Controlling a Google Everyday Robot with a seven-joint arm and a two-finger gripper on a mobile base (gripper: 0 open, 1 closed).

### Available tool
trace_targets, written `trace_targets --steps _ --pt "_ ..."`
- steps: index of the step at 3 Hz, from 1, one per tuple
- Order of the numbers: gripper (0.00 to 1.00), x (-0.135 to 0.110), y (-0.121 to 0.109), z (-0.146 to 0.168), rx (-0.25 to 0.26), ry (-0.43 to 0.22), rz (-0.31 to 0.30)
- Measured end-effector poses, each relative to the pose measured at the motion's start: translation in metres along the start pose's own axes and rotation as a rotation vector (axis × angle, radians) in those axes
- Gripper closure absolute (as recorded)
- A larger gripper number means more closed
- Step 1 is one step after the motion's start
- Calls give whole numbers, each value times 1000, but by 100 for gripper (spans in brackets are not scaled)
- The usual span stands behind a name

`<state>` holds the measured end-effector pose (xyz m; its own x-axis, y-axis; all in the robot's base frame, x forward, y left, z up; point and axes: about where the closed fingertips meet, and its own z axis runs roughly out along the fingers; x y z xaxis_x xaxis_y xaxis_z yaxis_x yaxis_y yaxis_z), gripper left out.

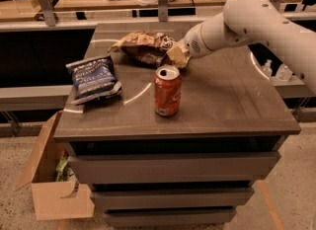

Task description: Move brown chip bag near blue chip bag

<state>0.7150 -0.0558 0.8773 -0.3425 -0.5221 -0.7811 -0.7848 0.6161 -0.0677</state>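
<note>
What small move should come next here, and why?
Probably drag the brown bag toward the blue bag: the pincer sits at the brown bag's end nearest the soda can, the bags lie apart, and the can stands off that path.

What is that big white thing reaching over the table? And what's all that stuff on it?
That white thing is a robot's arm. One camera took this picture, looking down at the gray table. The arm's tip, called the end effector, sits at the right end of the brown chip bag near the table's back. It is gripping the bag. A blue chip bag lies on the left, and a red-orange soda can stands upright in the middle. A cardboard box sits on the floor.
</note>
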Motion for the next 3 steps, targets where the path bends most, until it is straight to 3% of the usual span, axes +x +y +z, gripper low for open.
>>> trace_targets --steps 1,2,3 --pt "100 6 24 -2 -56 23 30" --pt "85 7 29 -3 -69 29 39" --pt "53 7 30 -3 -70 29 39"
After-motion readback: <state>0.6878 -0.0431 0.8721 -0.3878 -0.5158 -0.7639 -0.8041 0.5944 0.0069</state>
